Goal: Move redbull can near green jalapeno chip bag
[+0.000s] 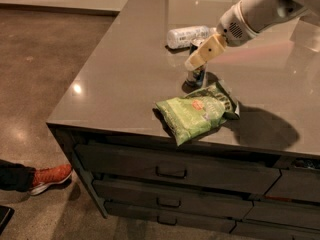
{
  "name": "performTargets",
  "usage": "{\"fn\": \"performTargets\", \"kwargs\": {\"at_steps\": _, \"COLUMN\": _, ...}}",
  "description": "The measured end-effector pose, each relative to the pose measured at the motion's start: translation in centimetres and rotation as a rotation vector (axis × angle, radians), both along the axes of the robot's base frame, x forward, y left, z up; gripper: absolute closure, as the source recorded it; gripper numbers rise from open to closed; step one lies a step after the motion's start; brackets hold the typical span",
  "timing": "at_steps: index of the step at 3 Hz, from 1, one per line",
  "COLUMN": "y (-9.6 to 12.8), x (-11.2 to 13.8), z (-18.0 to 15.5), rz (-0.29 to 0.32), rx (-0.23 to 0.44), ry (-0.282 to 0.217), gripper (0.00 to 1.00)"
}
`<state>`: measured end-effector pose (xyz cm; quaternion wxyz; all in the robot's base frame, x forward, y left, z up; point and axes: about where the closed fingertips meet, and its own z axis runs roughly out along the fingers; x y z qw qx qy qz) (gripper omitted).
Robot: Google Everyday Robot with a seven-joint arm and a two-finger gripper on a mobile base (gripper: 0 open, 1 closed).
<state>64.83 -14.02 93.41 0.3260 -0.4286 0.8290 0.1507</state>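
The redbull can [196, 78] stands upright on the grey counter [120, 84], just behind the far edge of the green jalapeno chip bag [197, 113]. The bag lies flat near the counter's front edge. My gripper [204, 53] reaches in from the upper right on a white arm. It is at the top part of the can and open. One beige finger crosses in front of the can's upper half and hides it.
A white plastic bottle [187, 35] lies on its side behind the can. Drawers [170, 173] run below the counter's front edge. A person's red shoe [50, 176] is on the floor at the lower left.
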Motion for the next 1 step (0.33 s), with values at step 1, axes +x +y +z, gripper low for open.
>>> {"fn": "performTargets", "kwargs": {"at_steps": 1, "y": -0.08, "x": -0.04, "z": -0.05, "rz": -0.001, "rx": 0.0, "ry": 0.0, "gripper": 0.0}}
